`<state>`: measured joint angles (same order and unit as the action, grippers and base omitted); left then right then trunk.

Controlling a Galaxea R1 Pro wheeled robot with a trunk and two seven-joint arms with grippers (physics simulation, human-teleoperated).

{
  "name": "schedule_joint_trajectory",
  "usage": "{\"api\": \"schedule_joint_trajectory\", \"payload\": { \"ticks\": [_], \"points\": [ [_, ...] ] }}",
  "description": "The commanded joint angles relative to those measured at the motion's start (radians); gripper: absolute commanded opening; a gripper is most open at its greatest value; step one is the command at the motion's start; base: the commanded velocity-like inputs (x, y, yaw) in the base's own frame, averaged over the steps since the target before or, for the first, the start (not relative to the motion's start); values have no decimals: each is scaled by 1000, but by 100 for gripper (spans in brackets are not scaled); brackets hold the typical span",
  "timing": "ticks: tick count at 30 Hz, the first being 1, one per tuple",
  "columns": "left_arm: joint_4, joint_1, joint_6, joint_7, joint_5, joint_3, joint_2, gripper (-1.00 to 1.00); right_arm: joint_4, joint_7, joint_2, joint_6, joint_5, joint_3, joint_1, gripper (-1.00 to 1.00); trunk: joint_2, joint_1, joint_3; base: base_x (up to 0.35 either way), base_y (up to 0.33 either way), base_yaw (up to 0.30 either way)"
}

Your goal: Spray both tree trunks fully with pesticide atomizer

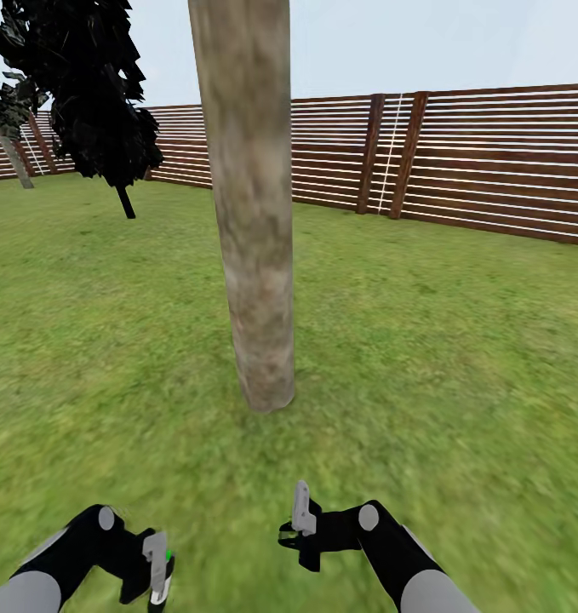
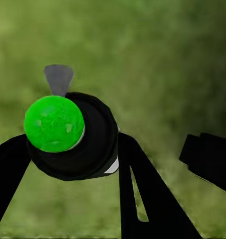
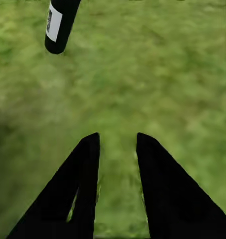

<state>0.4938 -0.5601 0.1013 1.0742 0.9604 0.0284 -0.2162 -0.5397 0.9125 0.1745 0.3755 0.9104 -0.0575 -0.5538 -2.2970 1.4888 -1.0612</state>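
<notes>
A thick mottled grey-beige tree trunk [image 1: 256, 238] rises from the grass floor [image 1: 425, 358] straight ahead of me, a short way beyond both grippers. A second, thinner pale trunk [image 1: 16, 162] leans far off at the left, by the fence. My left gripper [image 1: 158, 569] is shut on the pesticide atomizer [image 1: 166, 564], a slim black bottle with a bright green top. The left wrist view shows that green ball [image 2: 55, 123] on the black body between the fingers. My right gripper [image 1: 301, 512] is open and holds nothing. In the right wrist view the bottle's black, white-labelled lower end [image 3: 60, 22] hangs beyond the right gripper [image 3: 117, 159].
A brown slatted fence [image 1: 476, 162] rings the lawn at the back and right. A dark-leaved plant on a thin black stem [image 1: 101, 102] stands back left. Open grass lies on both sides of the near trunk.
</notes>
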Motion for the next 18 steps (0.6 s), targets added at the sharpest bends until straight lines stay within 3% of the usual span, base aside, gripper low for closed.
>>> {"api": "schedule_joint_trajectory", "payload": {
  "ticks": [1, 5, 7, 8, 9, 10, 12, 13, 15, 16, 18],
  "points": [
    [0, 0, 0, 0, -4, 2, -18, -100, 0, 0, 0, 0, 0, -1, 0, 100, 0, 0, 0, 0, 0, 0],
    [0, 0, -5, -9, -14, 17, -58, -100, -1, -8, 0, 0, 3, -5, 0, 100, 0, 0, 0, 0, 0, 0],
    [0, 0, -6, -46, -18, 59, -58, -100, 1, -53, 0, 0, 4, -5, 2, 100, 0, 0, 0, 0, 0, 0],
    [0, 0, -6, -77, -20, 98, -55, -100, 12, -111, -3, 0, 3, -10, 3, 100, 0, 0, 0, 0, 0, 0],
    [0, 0, -6, -105, -22, 140, -52, -100, 37, -177, -30, 0, 2, -31, 4, 100, 0, 0, 0, 0, 0, 0],
    [0, 0, -6, -132, -24, 190, -48, -100, 80, -253, -51, 0, 2, -81, 5, 100, 0, 0, 0, 0, 0, 0],
    [-1, 0, -6, -185, -46, 298, -32, -100, 173, -409, -93, 0, 2, -235, 6, 100, 0, 0, 0, 0, 0, 0],
    [-11, 0, -4, -223, -80, 366, -23, -100, 226, -488, -117, 1, 2, -325, 6, 100, 0, 0, 0, 0, 0, 0],
    [-74, 0, 0, -310, -165, 495, -15, -100, 302, -628, -159, 1, 3, -449, 7, 100, 0, 0, 0, 0, 0, 0],
    [-114, 0, 1, -377, -204, 543, -12, -100, 319, -679, -182, 2, 3, -480, 14, 100, 0, 0, 0, 0, 0, 0],
    [-188, 0, 3, -543, -246, 581, 9, -100, 332, -762, -201, 13, -1, -508, 54, 100, 0, 0, 0, 0, 0, 0]
  ]
}}
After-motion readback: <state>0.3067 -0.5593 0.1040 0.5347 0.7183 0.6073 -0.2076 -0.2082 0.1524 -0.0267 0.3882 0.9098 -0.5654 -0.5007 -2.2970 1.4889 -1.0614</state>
